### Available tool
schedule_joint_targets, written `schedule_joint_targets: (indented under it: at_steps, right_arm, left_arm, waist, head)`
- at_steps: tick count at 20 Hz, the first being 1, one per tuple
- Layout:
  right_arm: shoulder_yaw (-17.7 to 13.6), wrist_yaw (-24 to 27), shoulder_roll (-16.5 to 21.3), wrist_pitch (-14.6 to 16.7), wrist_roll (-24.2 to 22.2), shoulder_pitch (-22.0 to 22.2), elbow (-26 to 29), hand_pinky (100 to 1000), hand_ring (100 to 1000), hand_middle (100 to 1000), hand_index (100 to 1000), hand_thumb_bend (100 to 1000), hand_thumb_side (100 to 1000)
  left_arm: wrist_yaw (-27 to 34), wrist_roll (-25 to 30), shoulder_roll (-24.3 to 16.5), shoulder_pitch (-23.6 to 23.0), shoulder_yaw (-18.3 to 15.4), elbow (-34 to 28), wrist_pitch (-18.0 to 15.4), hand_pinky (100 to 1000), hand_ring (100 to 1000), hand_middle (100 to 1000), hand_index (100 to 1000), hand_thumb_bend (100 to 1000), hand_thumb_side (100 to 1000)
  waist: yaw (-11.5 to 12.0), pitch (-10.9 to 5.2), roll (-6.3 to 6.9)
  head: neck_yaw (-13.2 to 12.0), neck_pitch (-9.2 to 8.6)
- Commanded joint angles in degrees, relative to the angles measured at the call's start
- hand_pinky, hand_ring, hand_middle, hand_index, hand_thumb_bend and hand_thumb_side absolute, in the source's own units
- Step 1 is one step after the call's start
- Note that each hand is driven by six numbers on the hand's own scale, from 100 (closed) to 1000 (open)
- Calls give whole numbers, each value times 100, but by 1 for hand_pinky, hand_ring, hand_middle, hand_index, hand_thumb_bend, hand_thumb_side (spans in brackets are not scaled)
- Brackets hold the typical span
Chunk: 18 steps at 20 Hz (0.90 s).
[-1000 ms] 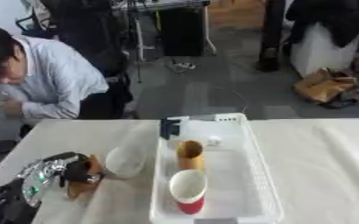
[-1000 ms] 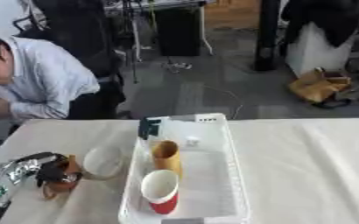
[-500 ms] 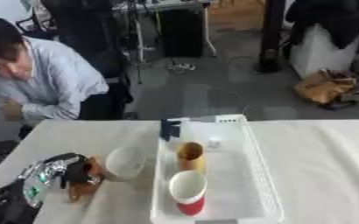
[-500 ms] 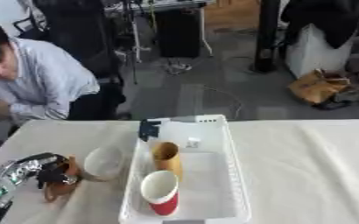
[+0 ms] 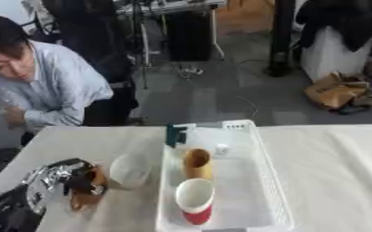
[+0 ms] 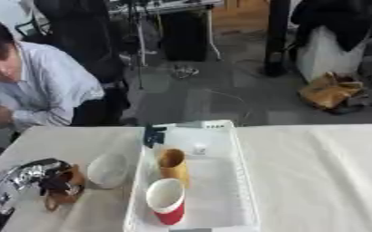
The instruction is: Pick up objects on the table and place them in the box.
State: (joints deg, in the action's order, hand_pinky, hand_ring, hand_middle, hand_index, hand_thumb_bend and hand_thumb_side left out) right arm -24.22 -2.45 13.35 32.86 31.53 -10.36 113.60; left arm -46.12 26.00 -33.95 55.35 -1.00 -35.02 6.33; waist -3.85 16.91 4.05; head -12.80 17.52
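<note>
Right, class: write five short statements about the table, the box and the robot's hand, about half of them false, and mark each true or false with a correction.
1. A red cup lies inside the white box. True.
2. The box holds nothing else. False: a tan cup and a small white thing are in it too.
3. The left hand is at a brown thing on the table, left of the box. True.
4. A whitish bowl-like thing lies inside the box. False: it lies on the table, just left of the box.
5. The right hand rests on the table right of the box. False: no right hand shows in either view.
</note>
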Motion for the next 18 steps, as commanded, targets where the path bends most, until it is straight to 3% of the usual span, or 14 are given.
schedule_joint_targets:
  at_steps: [1,3,8,18]
  right_arm:
    - [-38,-1,134,-4,32,-34,99,812,881,690,685,100,1000]
    - [-40,-3,139,-16,36,-31,99,812,881,689,684,100,1000]
    - [-49,-16,155,-54,51,-17,99,813,882,690,682,100,1000]
    - [-58,-37,188,-118,83,-2,99,813,883,689,679,100,1000]
  left_arm:
    - [-106,13,-131,123,16,-29,73,309,483,463,694,159,269]
    - [-124,15,-141,148,13,-35,114,295,467,448,675,100,275]
    - [-103,25,-171,187,5,-47,200,269,438,423,636,100,309]
    - [-47,246,-230,285,7,-89,229,243,406,411,604,100,279]
  waist:
    - [21,-149,-4]
    - [32,-163,7]
    - [57,-202,34]
    - [87,-270,92]
  head:
    - [15,67]
    - [13,86]
    - [36,119]
    - [82,197]
